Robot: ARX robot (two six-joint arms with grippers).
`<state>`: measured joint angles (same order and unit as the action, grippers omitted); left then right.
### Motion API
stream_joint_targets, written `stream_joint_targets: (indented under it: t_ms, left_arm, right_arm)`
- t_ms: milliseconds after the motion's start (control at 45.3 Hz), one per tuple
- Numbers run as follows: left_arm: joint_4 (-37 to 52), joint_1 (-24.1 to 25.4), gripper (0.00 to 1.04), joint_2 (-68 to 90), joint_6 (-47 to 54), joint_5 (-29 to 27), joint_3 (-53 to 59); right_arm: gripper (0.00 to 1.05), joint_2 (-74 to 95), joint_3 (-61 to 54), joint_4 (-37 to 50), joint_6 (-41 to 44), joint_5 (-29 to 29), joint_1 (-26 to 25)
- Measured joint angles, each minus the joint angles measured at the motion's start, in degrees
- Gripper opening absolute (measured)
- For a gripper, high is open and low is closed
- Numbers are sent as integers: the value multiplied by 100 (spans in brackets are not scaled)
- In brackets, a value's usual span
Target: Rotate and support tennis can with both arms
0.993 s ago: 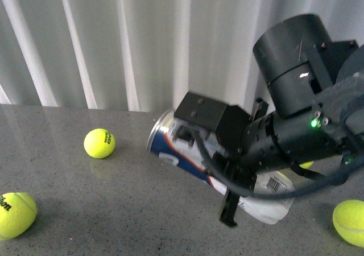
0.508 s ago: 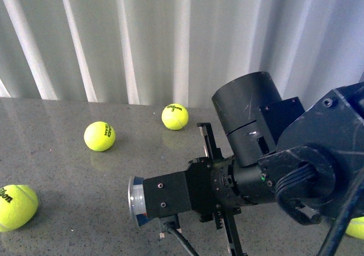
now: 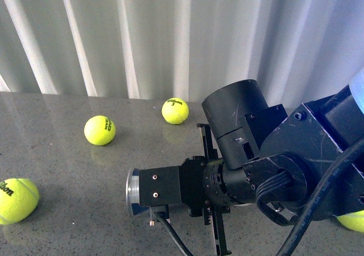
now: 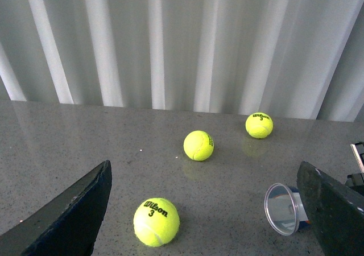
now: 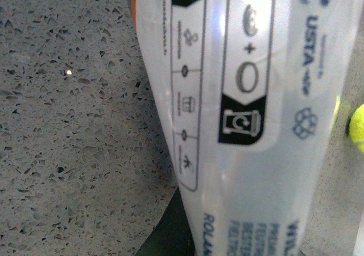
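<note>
The rotating step seems in hand: the tennis can (image 3: 135,192) lies on its side near the desk's (image 3: 57,165) front edge, right of centre, with the right gripper (image 3: 211,189) apparently clamped on its body, so the left gripper (image 4: 203,168), spread wide and empty, should next come to support its lidded end.

We see only the lid end of the tennis can (image 3: 133,192); the right arm (image 3: 273,170) hides the rest. Behind that arm, one tennis ball (image 3: 354,222) shows as a sliver. Right wrist label print is blurred and cropped. Left gripper (image 4: 203,164) fingers are cut by the frame edge.
</note>
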<state>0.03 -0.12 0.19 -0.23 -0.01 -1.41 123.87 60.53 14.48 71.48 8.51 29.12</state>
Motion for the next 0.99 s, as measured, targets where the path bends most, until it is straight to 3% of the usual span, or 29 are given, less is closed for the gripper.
stream_joint_targets:
  t_ms: [110,419,574,993]
  left_arm:
    - [0,0,98,0,0,0,0]
    - [0,0,98,0,0,0,0]
    - [0,0,98,0,0,0,0]
    - [0,0,98,0,0,0,0]
  right_arm:
    - [22,-2,20,-76,-262,107,0]
    - [80,-236,-68,-127,-1008,343,-24]
    - [100,-450,-149,-149,-1202,426,-59]
    - [98,-1482,-564,-129,-2304,815,-240]
